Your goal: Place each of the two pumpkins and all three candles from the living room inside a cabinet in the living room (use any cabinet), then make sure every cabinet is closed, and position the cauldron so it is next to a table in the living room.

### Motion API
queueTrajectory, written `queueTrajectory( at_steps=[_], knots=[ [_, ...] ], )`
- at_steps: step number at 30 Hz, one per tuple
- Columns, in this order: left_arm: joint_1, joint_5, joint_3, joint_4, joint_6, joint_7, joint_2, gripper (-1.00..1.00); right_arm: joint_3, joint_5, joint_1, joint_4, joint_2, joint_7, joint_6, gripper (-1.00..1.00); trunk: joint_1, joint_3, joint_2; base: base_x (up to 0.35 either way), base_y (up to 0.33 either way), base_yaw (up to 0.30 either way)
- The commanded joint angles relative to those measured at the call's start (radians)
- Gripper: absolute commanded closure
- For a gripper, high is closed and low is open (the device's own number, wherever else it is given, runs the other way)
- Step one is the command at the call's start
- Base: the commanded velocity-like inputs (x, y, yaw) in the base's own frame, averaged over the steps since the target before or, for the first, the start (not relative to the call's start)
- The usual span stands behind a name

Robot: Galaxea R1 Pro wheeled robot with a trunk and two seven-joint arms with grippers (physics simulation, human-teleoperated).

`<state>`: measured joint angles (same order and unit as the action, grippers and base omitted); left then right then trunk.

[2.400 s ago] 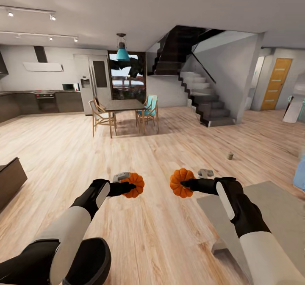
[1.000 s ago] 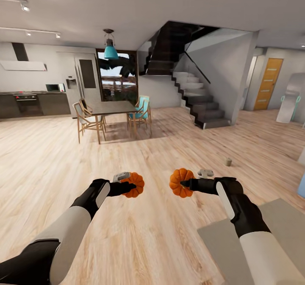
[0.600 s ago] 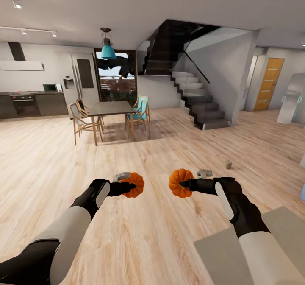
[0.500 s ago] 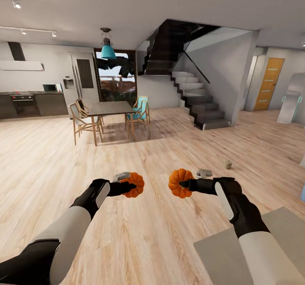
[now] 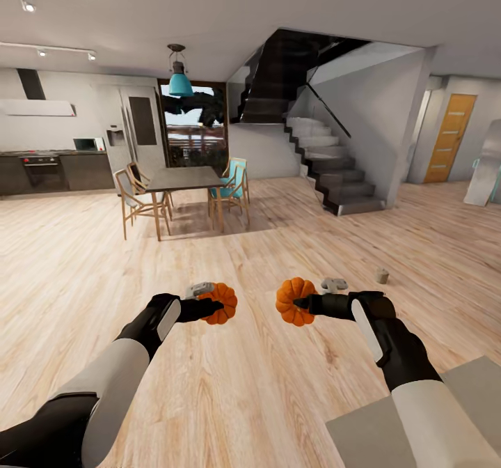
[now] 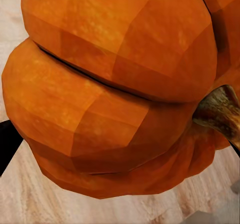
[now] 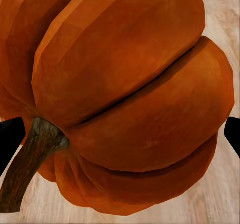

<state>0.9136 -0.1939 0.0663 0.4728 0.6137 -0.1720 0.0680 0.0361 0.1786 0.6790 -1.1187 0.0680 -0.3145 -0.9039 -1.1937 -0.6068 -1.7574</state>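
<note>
Pumpkins, two small orange ribbed ones, are held out in front of the robot above a pale wood plank floor (image 5: 250,384), one in each gripper. The left gripper (image 5: 214,306) is clamped on the left pumpkin (image 5: 221,303), and the right gripper (image 5: 300,303) is clamped on the right pumpkin (image 5: 295,301). The two pumpkins hang at about the same height, near each other but apart. Each is tipped onto its side, so its short stem axis lies roughly level rather than upright. In the left wrist view, the left pumpkin's (image 6: 115,89) brown stem (image 6: 220,111) juts sideways past the ribs; in the right wrist view, the right pumpkin's (image 7: 125,94) stem (image 7: 32,159) slants off toward one edge.

A grey flat slab (image 5: 390,433) lies low beside the right arm. Farther out on the floor, past the right gripper, stands a short stubby tan candle (image 5: 381,275), upright and alone. Beyond it, to the left, a dark dining table (image 5: 184,177) is ringed by wooden chairs (image 5: 136,200). Behind that are a teal pendant lamp (image 5: 180,81), dark kitchen cupboards (image 5: 56,172), a grey staircase (image 5: 334,168) and an orange door (image 5: 451,137).
</note>
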Motion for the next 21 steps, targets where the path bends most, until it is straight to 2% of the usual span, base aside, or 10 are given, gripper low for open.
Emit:
queueTrajectory(
  at_steps=[1,14,21],
  knots=[
    [0.0,0.004,0.006,0.001,0.006,0.0,0.001,1.0,0.002,0.007,0.001,-0.001,0.001,0.003,-0.004,1.0,0.0,-0.001,-0.001,0.031,0.0,0.16],
    [0.0,0.002,0.006,0.001,0.006,0.0,0.001,1.0,0.002,0.007,0.001,-0.001,0.001,0.002,-0.004,1.0,0.0,-0.002,-0.001,0.004,0.0,0.034],
    [0.001,0.002,0.006,0.001,0.006,0.0,0.001,1.0,0.002,0.007,0.001,-0.001,0.001,0.002,-0.004,1.0,0.0,-0.002,-0.001,0.0,0.0,0.146]
  ],
)
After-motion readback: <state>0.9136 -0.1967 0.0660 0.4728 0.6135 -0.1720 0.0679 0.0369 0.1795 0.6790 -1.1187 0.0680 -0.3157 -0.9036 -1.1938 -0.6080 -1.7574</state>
